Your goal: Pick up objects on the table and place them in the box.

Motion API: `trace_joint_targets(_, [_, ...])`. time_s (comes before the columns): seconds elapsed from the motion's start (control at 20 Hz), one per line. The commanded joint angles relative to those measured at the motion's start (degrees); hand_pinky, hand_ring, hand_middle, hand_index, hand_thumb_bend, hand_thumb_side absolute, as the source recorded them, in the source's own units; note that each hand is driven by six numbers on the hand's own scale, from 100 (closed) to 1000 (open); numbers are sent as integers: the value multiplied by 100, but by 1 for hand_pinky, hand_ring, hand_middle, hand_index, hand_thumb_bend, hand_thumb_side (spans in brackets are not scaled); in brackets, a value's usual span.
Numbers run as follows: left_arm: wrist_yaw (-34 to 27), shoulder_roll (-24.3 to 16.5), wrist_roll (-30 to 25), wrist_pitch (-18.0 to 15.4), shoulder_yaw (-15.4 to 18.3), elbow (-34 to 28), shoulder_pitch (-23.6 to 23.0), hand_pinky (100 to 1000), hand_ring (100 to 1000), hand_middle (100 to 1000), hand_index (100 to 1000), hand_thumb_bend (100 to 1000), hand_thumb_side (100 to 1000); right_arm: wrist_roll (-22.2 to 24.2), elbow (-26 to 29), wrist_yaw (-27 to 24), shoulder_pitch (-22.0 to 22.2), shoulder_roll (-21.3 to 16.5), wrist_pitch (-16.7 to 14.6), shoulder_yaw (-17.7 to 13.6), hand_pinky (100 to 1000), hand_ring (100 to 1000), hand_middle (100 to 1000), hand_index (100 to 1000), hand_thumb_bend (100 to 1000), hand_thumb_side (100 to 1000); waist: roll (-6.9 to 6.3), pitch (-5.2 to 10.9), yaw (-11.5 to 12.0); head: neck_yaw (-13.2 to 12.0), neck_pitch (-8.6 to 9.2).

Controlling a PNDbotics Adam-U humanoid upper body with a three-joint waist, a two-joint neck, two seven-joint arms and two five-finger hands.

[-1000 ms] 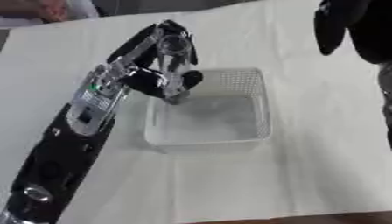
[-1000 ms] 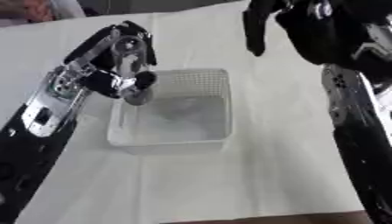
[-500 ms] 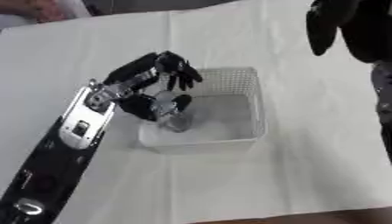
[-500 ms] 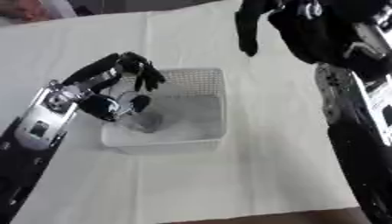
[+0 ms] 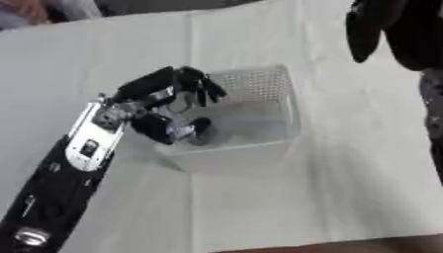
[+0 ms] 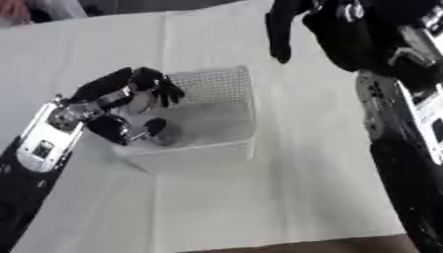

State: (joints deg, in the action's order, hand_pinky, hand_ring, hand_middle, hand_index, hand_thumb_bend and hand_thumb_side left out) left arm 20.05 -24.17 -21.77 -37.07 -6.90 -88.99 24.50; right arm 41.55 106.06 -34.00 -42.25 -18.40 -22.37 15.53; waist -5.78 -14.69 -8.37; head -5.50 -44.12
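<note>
The left hand (image 5: 164, 106) hangs over the box's (image 5: 259, 148) near-left corner, fingers spread and released. A small grey object (image 5: 186, 134) lies inside, just beneath. No other objects show on the table (image 5: 259, 207). The right hand (image 6: 286, 27) hovers far right; grip unclear.

You are working at what looks like a lab or test bench: a table (image 5: 259, 207) covered edge to edge in a plain white cloth (image 5: 104, 59), creased down the middle. A white perforated plastic box (image 5: 259, 99) sits at its centre, and the far edge gives way to a dark floor.
</note>
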Motion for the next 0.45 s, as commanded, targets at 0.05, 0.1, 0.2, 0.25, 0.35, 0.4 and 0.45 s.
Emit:
trace_joint_targets(0.05, [-543, -231, 353, 71, 229, -197, -29, 386, 578, 631, 829, 100, 807, 1041, 111, 9, -138, -113, -1077, -8, 287, 440, 549, 104, 100, 869, 37, 70, 31, 24, 0])
trace_joint_targets(0.1, [-786, -256, 498, 122, 316, -286, -60, 386, 578, 631, 829, 100, 807, 1041, 111, 9, -143, -119, -1083, -6, 287, 440, 549, 104, 100, 869, 38, 67, 45, 17, 0])
trace_joint_targets(0.2, [-1307, -291, 764, 233, 482, -515, -122, 396, 588, 640, 822, 100, 783, 1041, 109, 12, -155, -129, -1099, -3, 287, 440, 549, 103, 100, 870, 45, 60, 76, -4, 0])
trace_joint_targets(0.25, [-1537, -298, 883, 273, 575, -648, -135, 400, 583, 633, 809, 100, 760, 1041, 107, 12, -159, -133, -1106, -3, 288, 441, 549, 103, 100, 870, 53, 58, 96, -17, 0])
trace_joint_targets(0.35, [-1931, -339, 1103, 344, 767, -984, -155, 399, 574, 622, 798, 100, 714, 1041, 102, 11, -169, -138, -1122, -4, 288, 441, 549, 103, 100, 871, 70, 56, 139, -24, 0])
trace_joint_targets(0.4, [-2070, -370, 1186, 374, 845, -1156, -150, 399, 574, 622, 798, 100, 714, 1041, 100, 10, -172, -138, -1128, -4, 288, 441, 549, 103, 100, 871, 78, 58, 160, -24, 0])
trace_joint_targets(0.45, [-2167, -402, 1241, 405, 904, -1307, -140, 400, 572, 621, 794, 100, 672, 1041, 97, 10, -172, -135, -1133, -2, 288, 441, 550, 103, 100, 871, 84, 62, 177, -26, 0])
